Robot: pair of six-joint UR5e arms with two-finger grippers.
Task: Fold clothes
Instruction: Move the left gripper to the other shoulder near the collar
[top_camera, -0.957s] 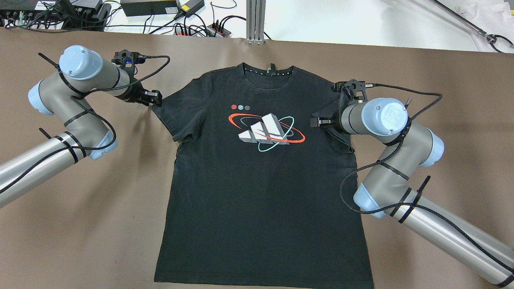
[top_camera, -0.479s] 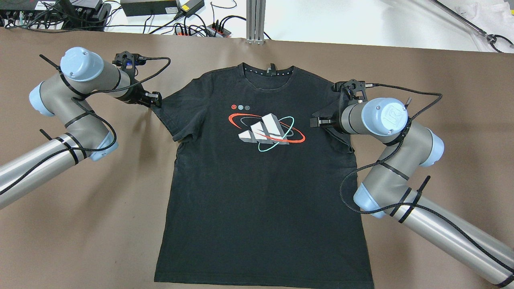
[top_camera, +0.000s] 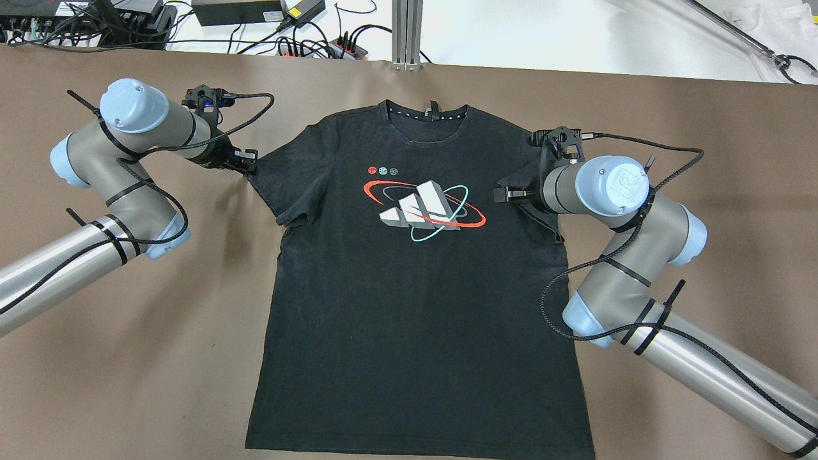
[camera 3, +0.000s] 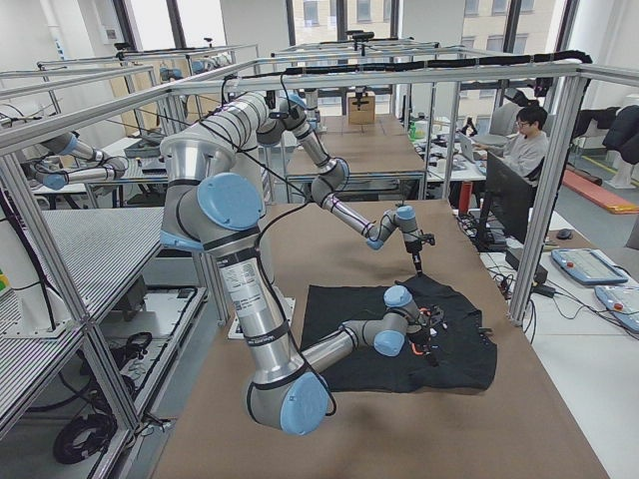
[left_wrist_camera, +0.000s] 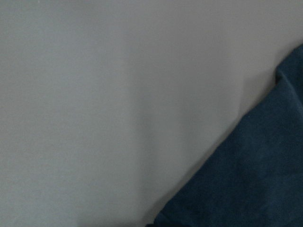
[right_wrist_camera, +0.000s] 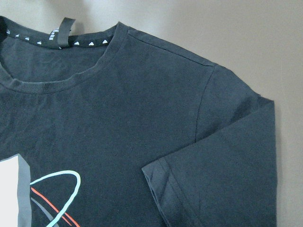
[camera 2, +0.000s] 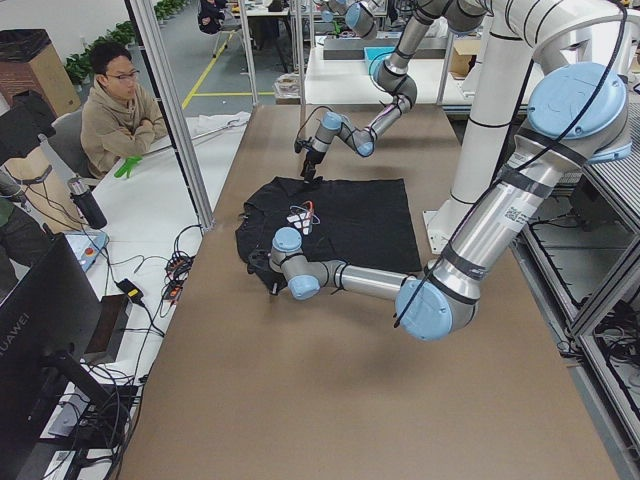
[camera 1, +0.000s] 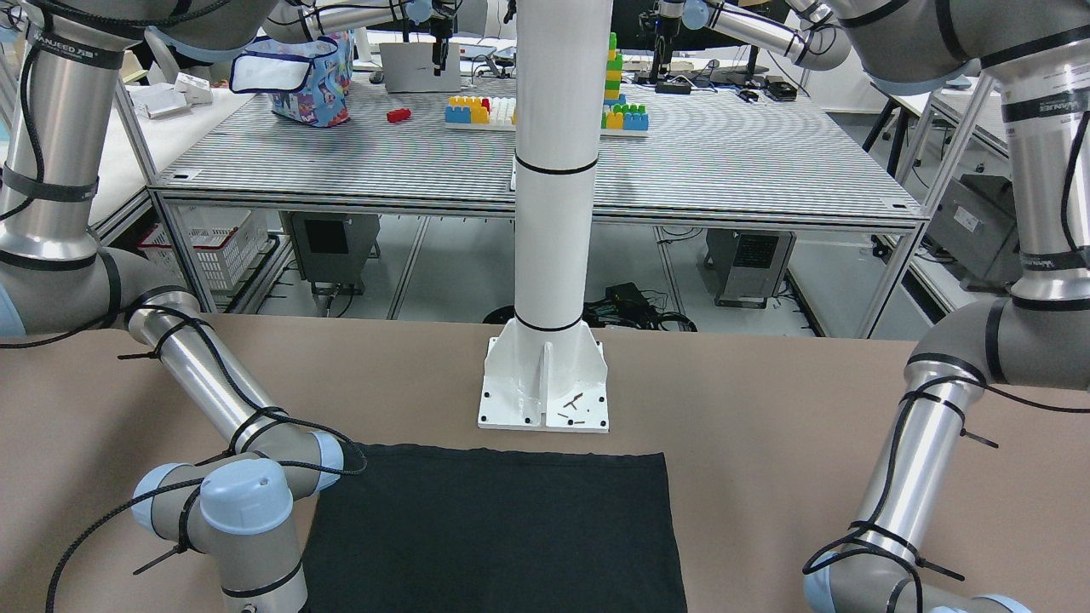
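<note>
The black T-shirt [top_camera: 415, 287] lies flat on the brown table [top_camera: 128, 358], printed front up and collar at the far side. It also shows in the front-facing view [camera 1: 502, 528], the left wrist view [left_wrist_camera: 251, 179] and the right wrist view [right_wrist_camera: 118, 118]. My left gripper [top_camera: 248, 163] is low at the outer edge of the shirt's left sleeve; I cannot tell if it is open or shut. My right gripper [top_camera: 500, 193] hangs over the right sleeve, which lies folded in over the body. Its fingers are hidden, so I cannot tell its state.
A white pillar [camera 1: 553, 170] on a base plate [camera 1: 545, 383] stands at the robot's side of the table. An aluminium post [top_camera: 407, 32] and cables [top_camera: 287, 45] sit past the far edge. A seated operator [camera 2: 120, 110] is beyond that edge.
My left gripper has moved slightly toward the shirt and now sits at the left sleeve's edge. The right arm and the shirt have not moved.
</note>
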